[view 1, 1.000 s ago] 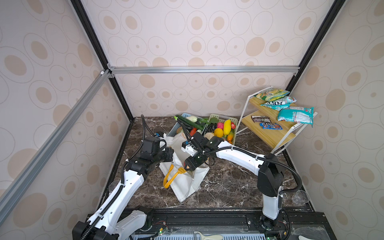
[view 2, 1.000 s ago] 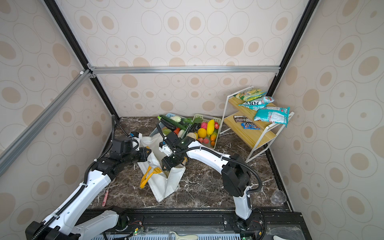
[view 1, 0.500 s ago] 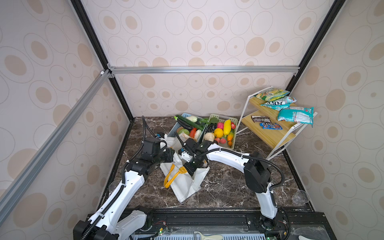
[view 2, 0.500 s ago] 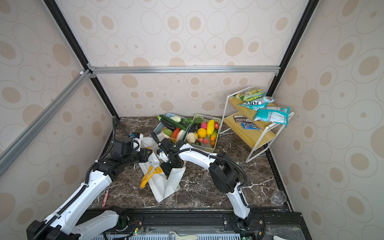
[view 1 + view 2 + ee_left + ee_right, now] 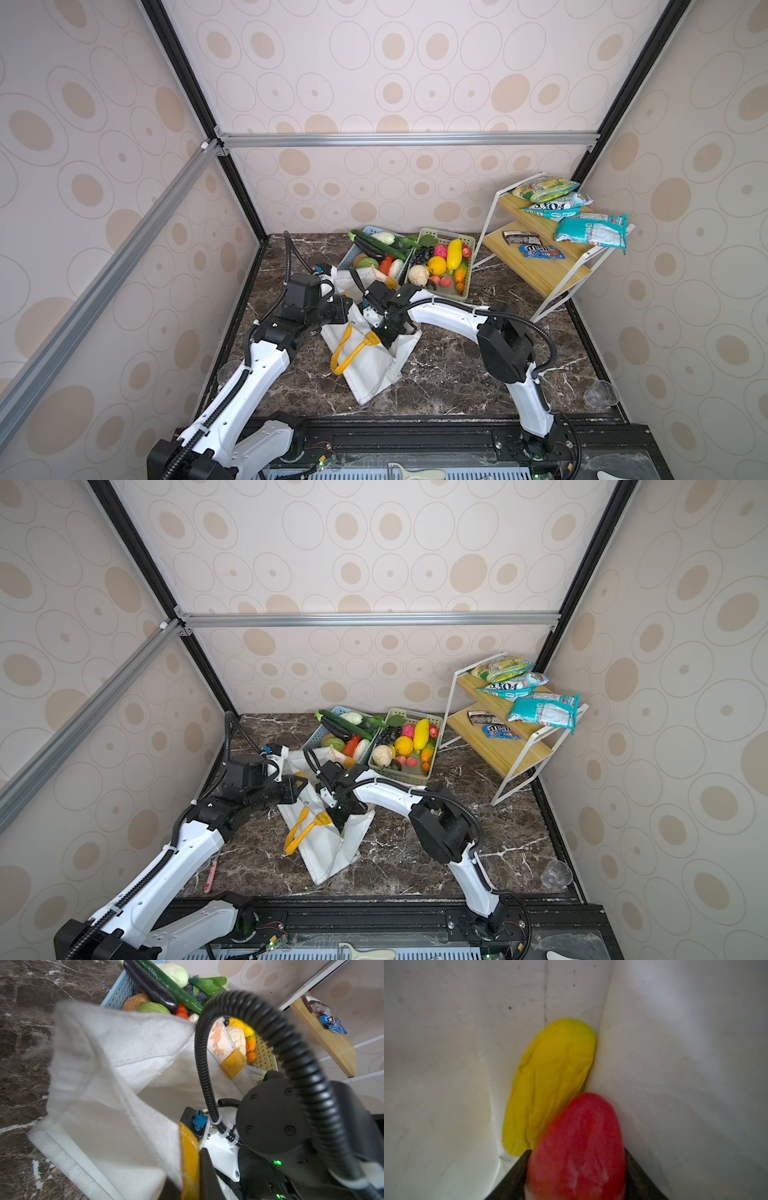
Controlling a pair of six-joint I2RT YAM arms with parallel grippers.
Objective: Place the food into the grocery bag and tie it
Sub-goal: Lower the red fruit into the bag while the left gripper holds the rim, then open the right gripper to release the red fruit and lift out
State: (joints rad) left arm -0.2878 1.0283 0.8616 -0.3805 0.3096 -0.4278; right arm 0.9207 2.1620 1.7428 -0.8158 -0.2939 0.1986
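The grocery bag lay on the marble bench, with the right arm folded closer over it than a second earlier. Deep inside, the right tool held a red fruit against a yellow fruit. The left tool was clamped on the bag's rim. Bare bench lay open to the right. Beyond, a green basket stood beside a blue basket near the wall.

The grocery bag is matt woven cloth, fuzzy at its rim, with coarse orange webbing handles. The tabletop is polished marble. The green basket is perforated plastic, the shelf pale wood on white metal; the red fruit looks smooth.
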